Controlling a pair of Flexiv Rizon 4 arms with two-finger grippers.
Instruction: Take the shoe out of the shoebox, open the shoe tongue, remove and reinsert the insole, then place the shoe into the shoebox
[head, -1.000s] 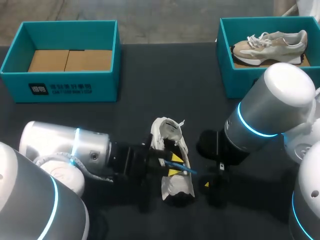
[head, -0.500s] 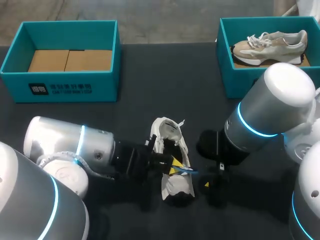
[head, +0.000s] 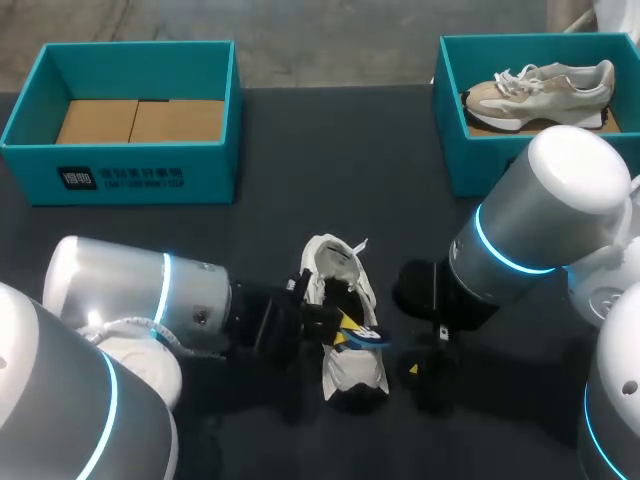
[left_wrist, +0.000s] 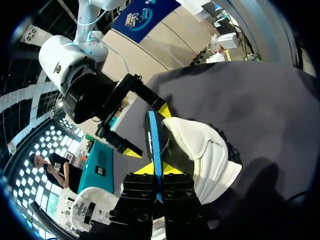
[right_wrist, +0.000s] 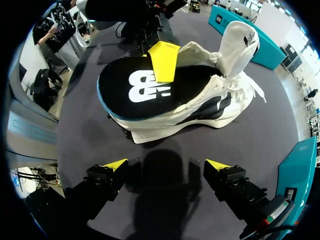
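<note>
Two shoeboxes in our head view — left shoebox (head: 120, 178) and right shoebox (head: 480, 160), the latter holding one beige shoe (head: 540, 88); one white shoe (head: 337, 265) lies on the surface (head: 330, 160) between our arms. Left wrist view: our left pincer (left_wrist: 157, 169) is clamped on the one insole (left_wrist: 152, 135), over that shoe. Right wrist view: our right pincer (right_wrist: 167, 167) gapes wide, touching nothing — just beside the shoe.
</note>
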